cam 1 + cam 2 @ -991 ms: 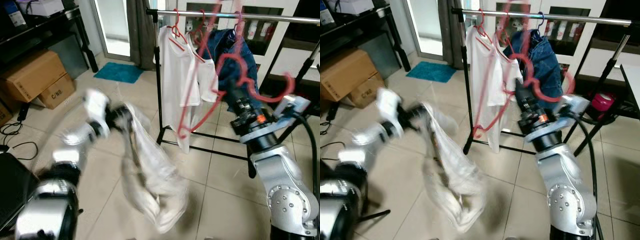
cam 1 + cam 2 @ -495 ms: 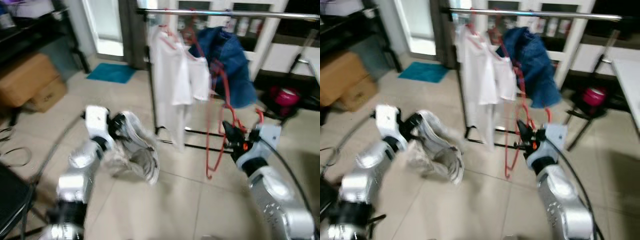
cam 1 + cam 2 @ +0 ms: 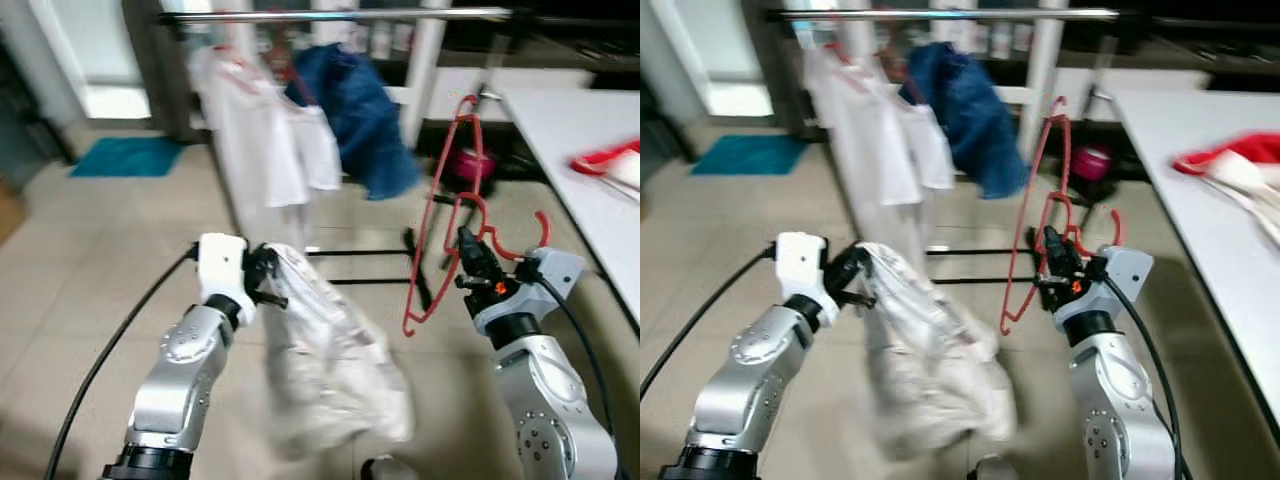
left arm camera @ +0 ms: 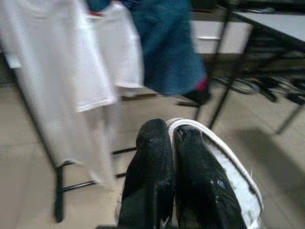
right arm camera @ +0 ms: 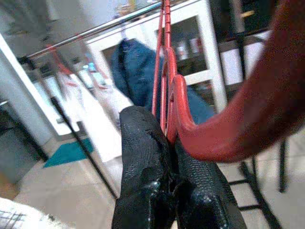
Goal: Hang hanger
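- Right claw [image 3: 466, 252]: fingers pressed together on the thin red wire hanger [image 3: 440, 215], which stands upright with its hook end toward the camera, presumably kept clear of the floor for carrying to the rail.
- Left claw [image 3: 268, 277]: clamped on the crumpled white cloth garment [image 3: 330, 370], which droops toward the tiled floor [image 3: 80, 260].
- Both silver forearms reach forward at mid height.
- Chrome clothes rail [image 3: 330, 15]: well beyond both claws, bearing a white T-shirt [image 3: 250, 140] and a blue denim garment [image 3: 360, 110].
- White worktop [image 3: 590, 210]: along the right edge.
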Tool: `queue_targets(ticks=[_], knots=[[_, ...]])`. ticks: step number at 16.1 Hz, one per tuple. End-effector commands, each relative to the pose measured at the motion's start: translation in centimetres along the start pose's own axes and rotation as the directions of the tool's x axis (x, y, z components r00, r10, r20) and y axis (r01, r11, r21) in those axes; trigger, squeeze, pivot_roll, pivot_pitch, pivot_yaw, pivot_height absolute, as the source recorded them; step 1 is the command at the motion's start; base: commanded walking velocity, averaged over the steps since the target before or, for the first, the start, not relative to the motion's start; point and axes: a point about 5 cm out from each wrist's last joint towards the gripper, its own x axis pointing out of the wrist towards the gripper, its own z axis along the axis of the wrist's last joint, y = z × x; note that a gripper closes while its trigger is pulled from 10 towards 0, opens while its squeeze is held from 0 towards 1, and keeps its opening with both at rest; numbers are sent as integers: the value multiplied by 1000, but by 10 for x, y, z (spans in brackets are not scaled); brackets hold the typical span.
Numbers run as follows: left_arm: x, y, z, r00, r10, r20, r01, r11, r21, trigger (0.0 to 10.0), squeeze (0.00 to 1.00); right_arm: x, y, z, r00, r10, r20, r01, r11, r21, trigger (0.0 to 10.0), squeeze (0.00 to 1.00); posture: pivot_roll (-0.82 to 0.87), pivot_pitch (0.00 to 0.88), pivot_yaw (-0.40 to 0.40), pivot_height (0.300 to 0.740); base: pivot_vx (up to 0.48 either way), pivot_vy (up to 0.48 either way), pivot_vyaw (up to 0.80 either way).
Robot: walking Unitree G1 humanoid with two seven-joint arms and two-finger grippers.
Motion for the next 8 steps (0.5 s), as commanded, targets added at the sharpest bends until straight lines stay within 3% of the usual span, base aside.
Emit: queue_targets(ticks=[1, 3, 5, 8], knots=[[1, -3, 18, 997, -7, 71, 5, 999, 39, 10000, 0, 1, -1, -3, 999, -25, -35, 24, 998, -55, 10000, 0, -132, 0, 58, 719, 0, 0, -800], [4, -5, 21, 997, -3, 71, -1, 998, 59, 10000, 0, 1, -5, -9, 995, -60, -83, 53, 995, -90, 10000, 0, -132, 0, 58, 719, 0, 0, -788], [5, -5, 24, 996, 4, 88, -10, 998, 61, 10000, 0, 1, -7, -7, 994, -75, -73, 70, 995, -75, 10000, 0, -139, 0, 65, 719, 0, 0, -788], [8, -4, 23, 998, -35, 62, 27, 992, 121, 10000, 0, 0, -12, -4, 987, -148, -60, 139, 981, -137, 10000, 0, -146, 0, 71, 719, 0, 0, -788]])
